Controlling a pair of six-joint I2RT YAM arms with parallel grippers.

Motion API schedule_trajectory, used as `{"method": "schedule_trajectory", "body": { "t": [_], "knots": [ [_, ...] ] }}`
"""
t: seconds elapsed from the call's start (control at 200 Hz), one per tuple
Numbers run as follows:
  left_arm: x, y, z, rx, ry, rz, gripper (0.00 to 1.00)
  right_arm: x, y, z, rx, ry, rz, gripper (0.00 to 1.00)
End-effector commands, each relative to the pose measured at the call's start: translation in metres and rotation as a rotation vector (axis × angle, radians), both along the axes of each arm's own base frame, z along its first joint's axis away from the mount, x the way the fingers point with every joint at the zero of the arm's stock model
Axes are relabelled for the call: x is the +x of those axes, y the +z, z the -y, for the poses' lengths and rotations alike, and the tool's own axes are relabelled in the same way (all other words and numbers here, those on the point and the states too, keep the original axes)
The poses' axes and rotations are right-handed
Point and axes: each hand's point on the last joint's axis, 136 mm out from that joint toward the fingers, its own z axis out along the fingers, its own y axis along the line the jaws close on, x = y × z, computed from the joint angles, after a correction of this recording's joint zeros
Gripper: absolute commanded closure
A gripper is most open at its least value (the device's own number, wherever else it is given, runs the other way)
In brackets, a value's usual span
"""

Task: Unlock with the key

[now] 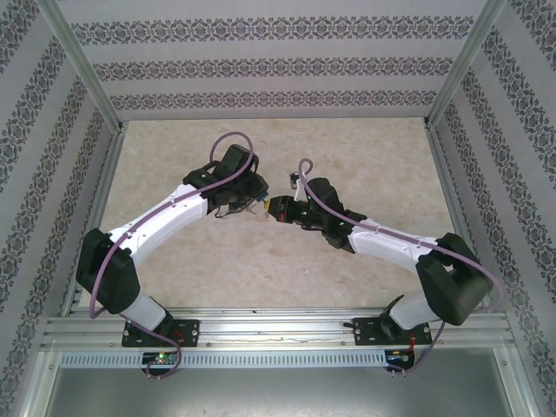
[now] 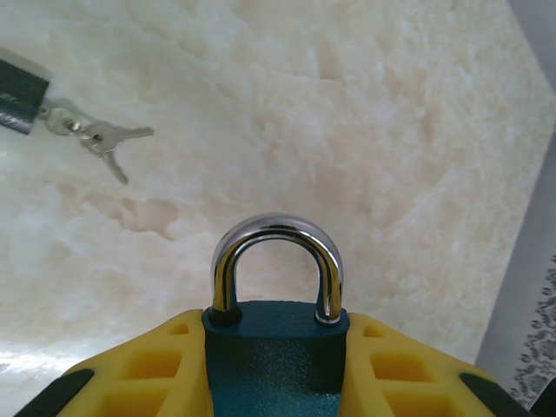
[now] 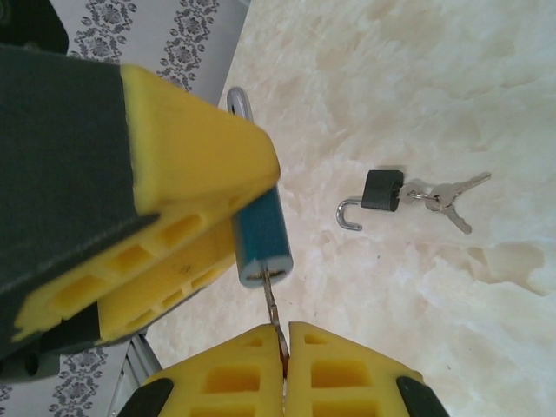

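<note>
Padlock (image 3: 263, 233): blue-green body and silver shackle (image 2: 276, 252), both legs down in the body. It was held up off the tabletop (image 2: 365, 130), about mid-table between the two arms.
Left hand (image 2: 276, 334): yellow fingers (image 2: 148, 369) were pinching the padlock body from both sides, and the shackle poked out past the fingertips.
Key (image 3: 272, 306): the blade was stuck in the keyhole on the padlock's bottom face (couldn't tell how deep it went). The other end was tucked in the right hand.
Right hand (image 3: 285, 360): fingers were pressed together on the key with the pads pretty much meeting, just beside the lock's bottom end.
Spare padlock (image 3: 382, 189): a darker one lay flat on the tabletop, well apart from the held one, with its shackle swung open.
Spare keys (image 3: 447, 198): a couple on a ring at the spare padlock's bottom end, fanned out flat.
Tabletop: pale and marble-looking.
Walls (image 1: 261, 65): striped patterned wallpaper on three sides with metal posts at the back corners.
</note>
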Motion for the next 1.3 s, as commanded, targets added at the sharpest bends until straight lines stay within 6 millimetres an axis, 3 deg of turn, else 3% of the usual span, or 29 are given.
{"method": "schedule_trajectory", "body": {
  "t": [0.0,0.27,0.6,0.939,1.129,1.294],
  "knots": [
    [-0.024,-0.001,-0.005,0.084,-0.055,-0.057,0.74,0.023,0.009,0.003,0.079,-0.090,0.052,1.00],
    [-0.027,-0.001,-0.004,0.080,-0.052,-0.049,0.74,0.029,-0.005,-0.003,0.167,-0.126,0.011,1.00],
    [-0.030,-0.008,0.018,-0.008,-0.090,-0.063,0.76,0.041,0.030,-0.015,0.288,-0.114,0.136,1.00],
    [-0.029,-0.006,0.034,-0.075,-0.130,-0.060,0.76,0.045,0.053,-0.009,0.315,-0.125,0.199,1.00],
    [-0.024,-0.003,0.030,-0.074,-0.118,-0.043,0.76,0.047,0.053,-0.007,0.286,-0.121,0.202,1.00],
    [-0.004,0.003,0.007,-0.089,-0.065,0.000,0.76,0.043,0.039,0.005,0.244,-0.123,0.162,1.00]
  ]
}}
